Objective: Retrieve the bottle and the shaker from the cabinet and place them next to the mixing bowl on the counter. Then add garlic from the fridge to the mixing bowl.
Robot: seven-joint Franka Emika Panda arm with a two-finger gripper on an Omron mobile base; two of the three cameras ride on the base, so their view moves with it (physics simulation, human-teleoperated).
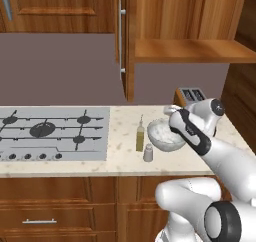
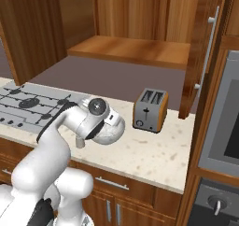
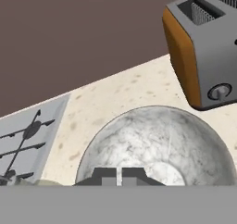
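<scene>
A beige speckled counter (image 1: 125, 158) is running under an open wooden cabinet (image 1: 190, 50) whose plank shelf is sitting bare. We are holding our gripper (image 3: 118, 177) just above the mixing bowl (image 3: 157, 144), its two dark fingertips slightly apart and carrying nothing. In the left base view we are seeing the bowl (image 1: 162, 136) standing on the counter with the bottle (image 1: 140, 136) of yellow-green oil just beside it on the hob side, and the small grey shaker (image 1: 148, 153) standing just in front of the bottle. The orange-sided toaster (image 2: 150, 110) is sitting behind the bowl, near the wall.
</scene>
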